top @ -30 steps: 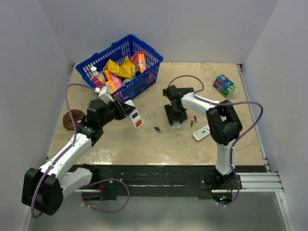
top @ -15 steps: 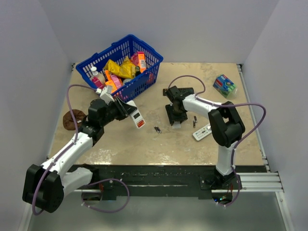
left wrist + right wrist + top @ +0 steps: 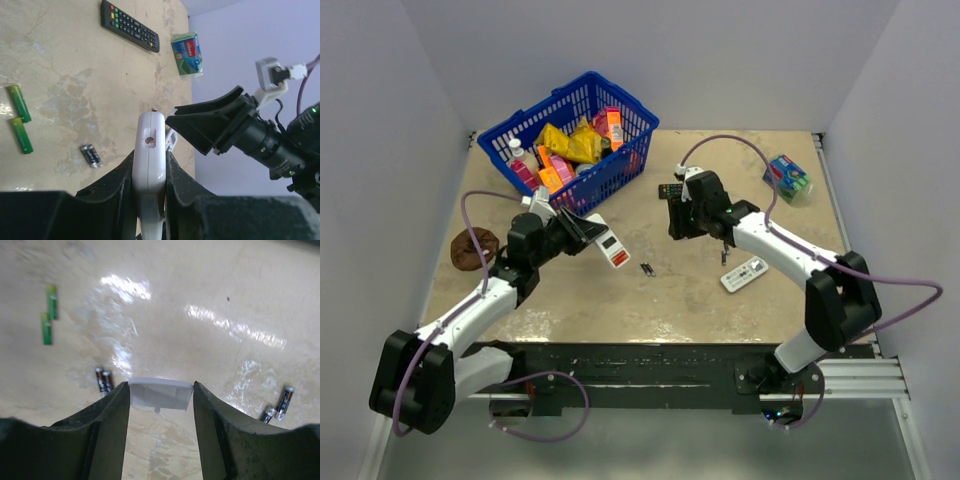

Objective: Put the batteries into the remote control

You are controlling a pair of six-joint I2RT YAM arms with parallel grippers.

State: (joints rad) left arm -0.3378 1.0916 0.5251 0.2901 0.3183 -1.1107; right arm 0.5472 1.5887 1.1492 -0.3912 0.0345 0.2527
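Left hand (image 3: 578,230) was clamped on the remote (image 3: 149,145), holding it off the counter (image 3: 200,340). Right hand (image 3: 160,387) gripped a white cover (image 3: 161,395), with batteries (image 3: 103,380) lying just below it.

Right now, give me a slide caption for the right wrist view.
Right gripper holds a white cover above the tabletop, green batteries and black batteries scattered below.
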